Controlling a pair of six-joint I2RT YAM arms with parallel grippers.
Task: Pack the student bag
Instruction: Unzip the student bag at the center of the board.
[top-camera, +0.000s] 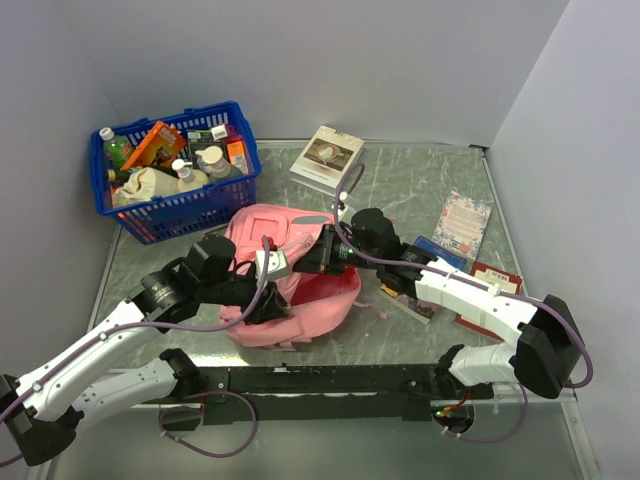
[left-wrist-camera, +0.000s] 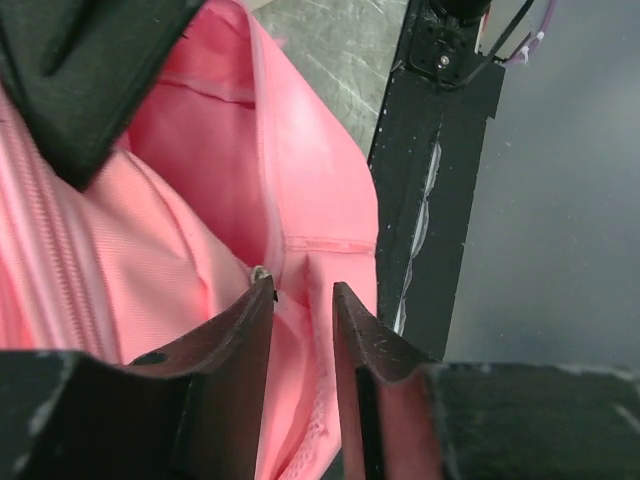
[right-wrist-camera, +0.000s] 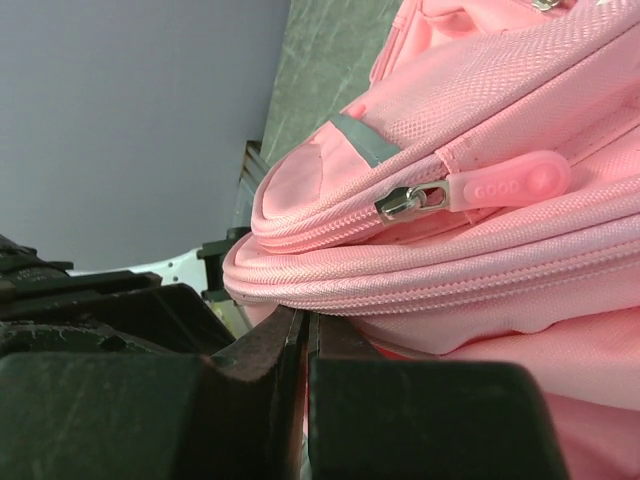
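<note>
The student bag (top-camera: 300, 295), a soft pink backpack, lies in the middle of the table between both arms. My left gripper (left-wrist-camera: 300, 288) is at its near left side (top-camera: 268, 305). Its jaws stand a little apart, and a fold of pink fabric (left-wrist-camera: 310, 180) lies loose in the gap. My right gripper (right-wrist-camera: 305, 318) reaches in from the right (top-camera: 300, 262) under the bag's zipped rim (right-wrist-camera: 420, 275). Its fingers are closed on a thin bit of pink fabric. A grey stripe (right-wrist-camera: 362, 140) and a pink rubber zipper pull (right-wrist-camera: 505, 185) show above it.
A blue basket (top-camera: 150, 225) of bottles and packets stands at the back left. A white book (top-camera: 327, 157) lies behind the bag. A floral notebook (top-camera: 463, 222), a blue item (top-camera: 435, 250) and a red book (top-camera: 495, 285) lie right. A black rail (top-camera: 320, 380) runs along the front.
</note>
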